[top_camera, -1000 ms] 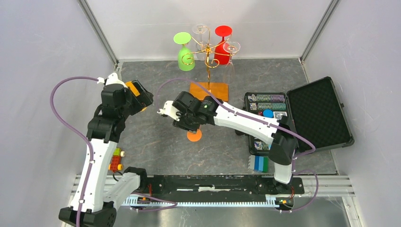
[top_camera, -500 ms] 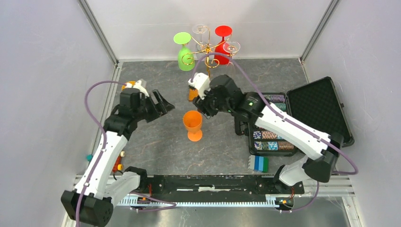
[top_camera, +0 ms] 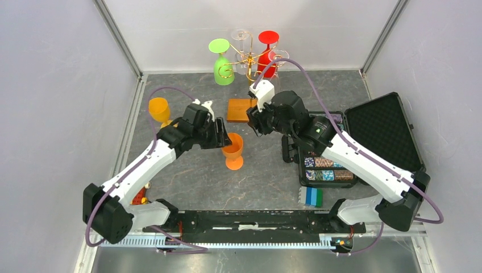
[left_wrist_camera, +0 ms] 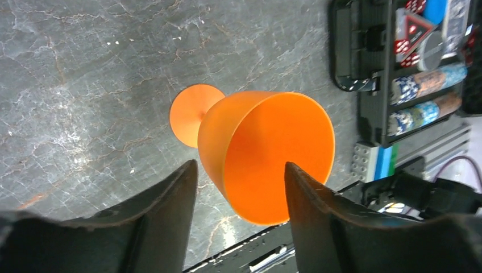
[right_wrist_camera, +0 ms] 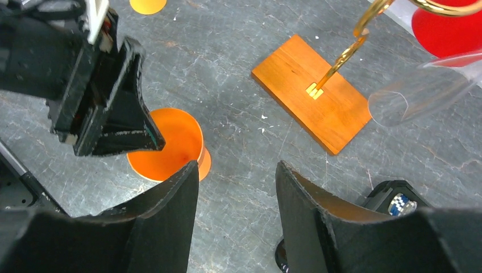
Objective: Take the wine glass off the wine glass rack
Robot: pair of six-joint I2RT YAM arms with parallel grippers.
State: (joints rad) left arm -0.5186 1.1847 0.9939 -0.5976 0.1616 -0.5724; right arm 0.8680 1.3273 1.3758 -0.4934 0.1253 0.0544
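The wine glass rack [top_camera: 250, 62] is a gold stand on an orange-brown base [top_camera: 239, 110] at the back centre. A green glass [top_camera: 223, 69], a red glass [top_camera: 267, 57] and two clear glasses [top_camera: 278, 56] hang on it. An orange glass [top_camera: 233, 149] stands upright on the table. My left gripper [top_camera: 219, 136] is open right beside its bowl; in the left wrist view the bowl [left_wrist_camera: 267, 153] sits just beyond and partly between the fingertips of my left gripper [left_wrist_camera: 240, 166]. My right gripper [top_camera: 257, 115] is open and empty, above the table by the rack base [right_wrist_camera: 318, 94].
A yellow-orange glass [top_camera: 160, 109] stands at the left. An open black case [top_camera: 383, 136] with poker chips fills the right side. Blue and green bricks [top_camera: 312, 196] lie at the front right, and red and yellow bricks [top_camera: 139, 196] at the front left.
My right gripper let go of the orange glass and moved back towards the rack. My left gripper left the yellow-orange glass at the left and swung right to the orange glass.
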